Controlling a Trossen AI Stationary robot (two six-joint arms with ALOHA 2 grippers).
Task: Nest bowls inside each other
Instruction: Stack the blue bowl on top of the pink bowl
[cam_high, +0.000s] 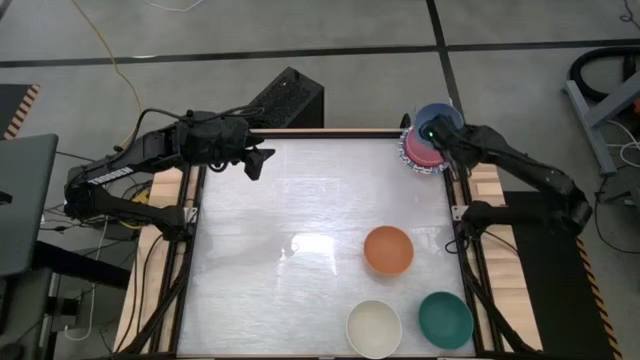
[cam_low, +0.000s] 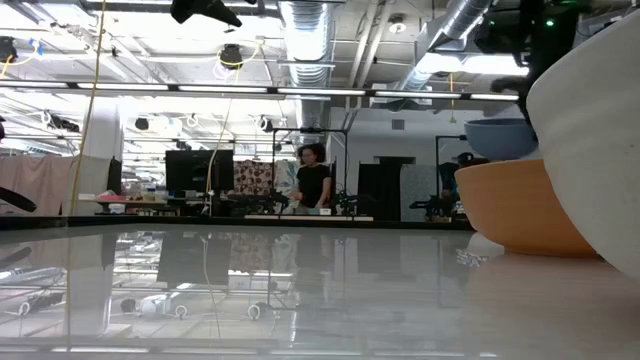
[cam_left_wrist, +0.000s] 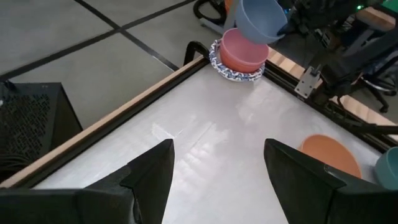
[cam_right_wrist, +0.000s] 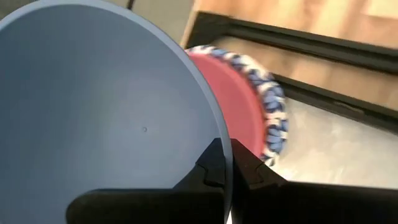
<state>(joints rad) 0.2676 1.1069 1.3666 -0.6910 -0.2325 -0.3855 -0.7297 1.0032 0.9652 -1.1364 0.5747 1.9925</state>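
Three loose bowls wait near the right edge of the glossy white table (cam_high: 250, 250): orange bowl (cam_high: 388, 250), cream bowl (cam_high: 374, 327) and teal bowl (cam_high: 445, 319), all smooth, round and plain. At the far right corner, the right tool (cam_right_wrist: 225, 163) is pinched shut on the thin rim of the blue bowl (cam_right_wrist: 106, 106), carrying it tilted above the stack (cam_left_wrist: 237, 57), where a pink bowl (cam_left_wrist: 242, 50) sits inside patterned-rim ones, probably so it can drop in next. The left tool (cam_left_wrist: 214, 168) hovers at the far left, partly open and empty.
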